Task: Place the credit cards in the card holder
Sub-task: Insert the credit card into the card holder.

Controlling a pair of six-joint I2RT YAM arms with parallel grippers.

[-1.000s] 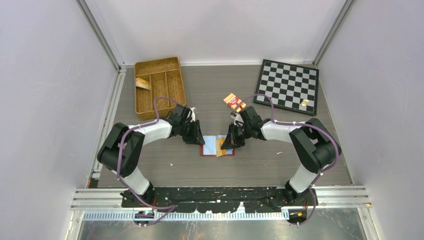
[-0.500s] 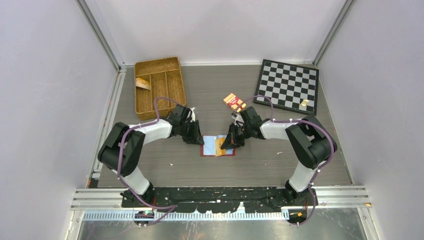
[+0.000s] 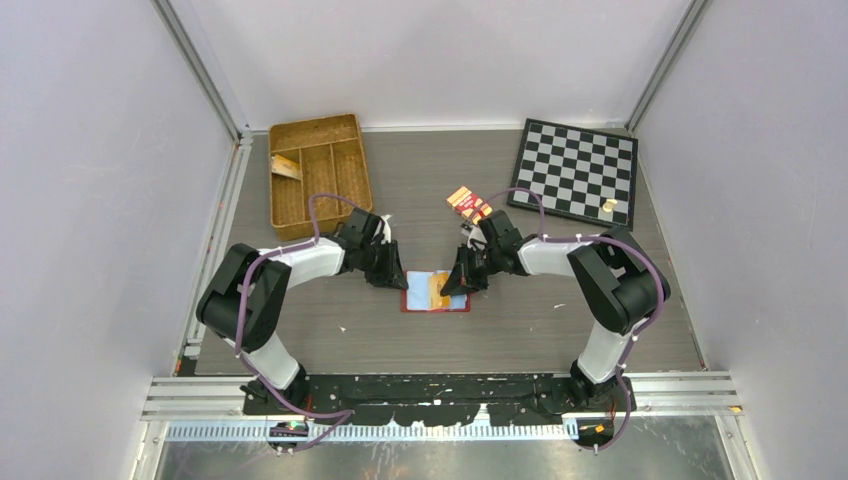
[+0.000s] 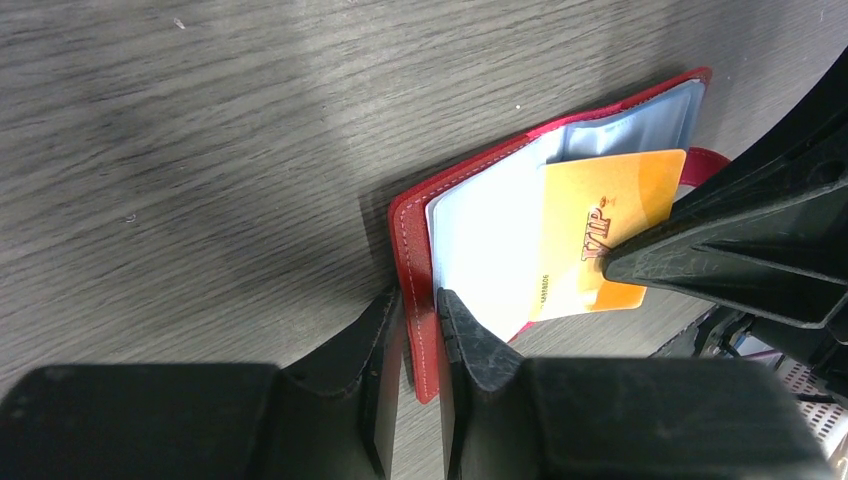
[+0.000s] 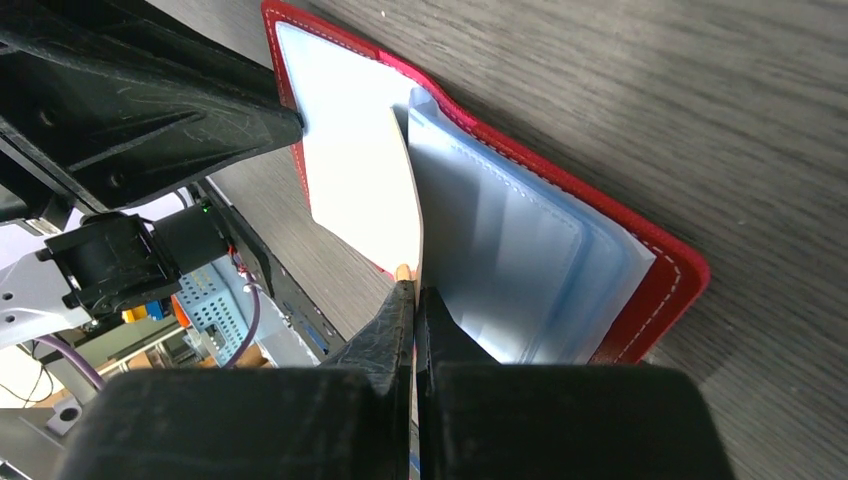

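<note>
The dark-red card holder [image 3: 420, 303] lies open on the table between the arms, its clear bluish sleeves [image 5: 500, 260] facing up. My left gripper [image 3: 397, 281] is shut on the holder's left red edge [image 4: 415, 300]. My right gripper [image 3: 451, 285] is shut on an orange-yellow credit card [image 4: 600, 240] and holds it tilted over the open sleeves, its far end against the pale left page. In the right wrist view the card [image 5: 397, 230] shows almost edge-on between my fingers, with the holder's red rim [image 5: 670, 280] to the right. No other cards show.
A brown wicker divided tray [image 3: 320, 175] stands at the back left. A chessboard [image 3: 578, 172] with a small yellow piece [image 3: 608, 205] lies at the back right. An orange-and-red banded pack [image 3: 468, 203] lies just behind my right gripper.
My right gripper has carried the card a little to the left, further over the open holder. The left gripper and the holder have stayed still.
</note>
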